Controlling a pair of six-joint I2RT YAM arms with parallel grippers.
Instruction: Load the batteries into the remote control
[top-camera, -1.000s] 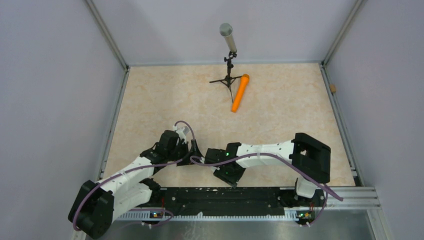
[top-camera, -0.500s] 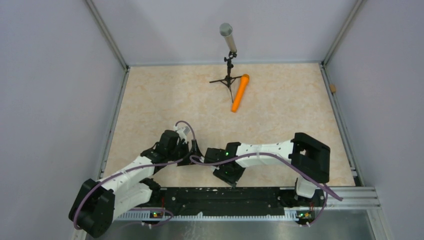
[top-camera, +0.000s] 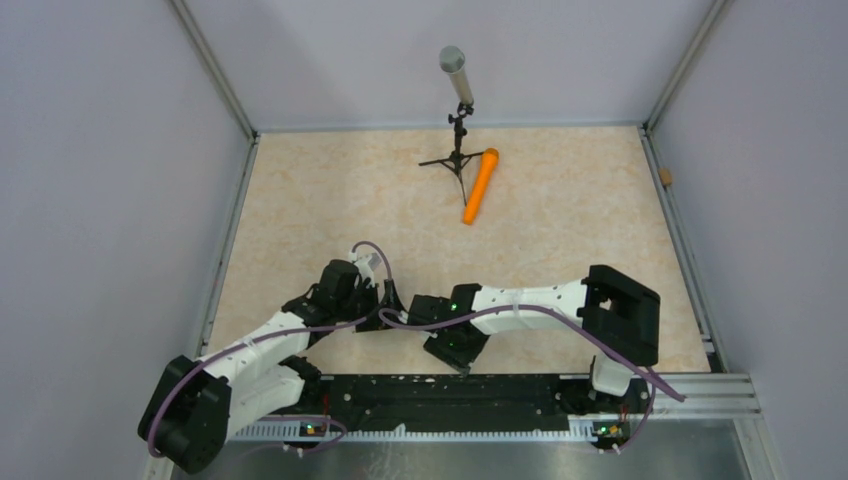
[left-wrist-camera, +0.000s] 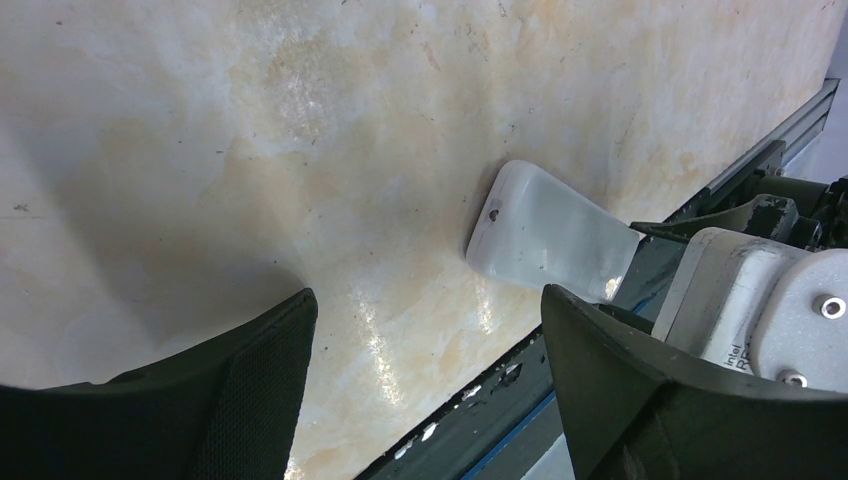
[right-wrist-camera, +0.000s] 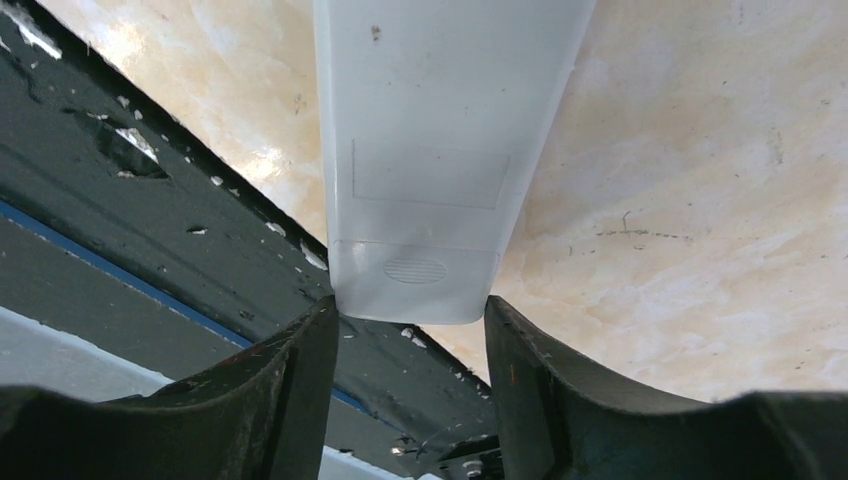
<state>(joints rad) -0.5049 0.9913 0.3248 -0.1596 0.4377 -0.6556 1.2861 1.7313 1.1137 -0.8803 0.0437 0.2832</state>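
Note:
The remote control (right-wrist-camera: 430, 130) lies white back up over the beige table, its near end reaching over the black rail. My right gripper (right-wrist-camera: 410, 305) is opening around that end, with a finger at each side. The remote also shows in the left wrist view (left-wrist-camera: 550, 235), its other end running into the right gripper. My left gripper (left-wrist-camera: 428, 295) is wide open and empty, just left of the remote. In the top view both grippers (top-camera: 385, 305) (top-camera: 408, 315) meet near the table's front edge and hide the remote. The batteries are out of view.
A grey microphone on a black tripod (top-camera: 457, 110) stands at the back. A long orange cylinder (top-camera: 480, 185) lies beside it. The black base rail (top-camera: 450, 390) runs along the near edge and shows in the right wrist view (right-wrist-camera: 150, 220). Grey walls enclose the table.
My right gripper has edged slightly to the left. The left arm has barely moved.

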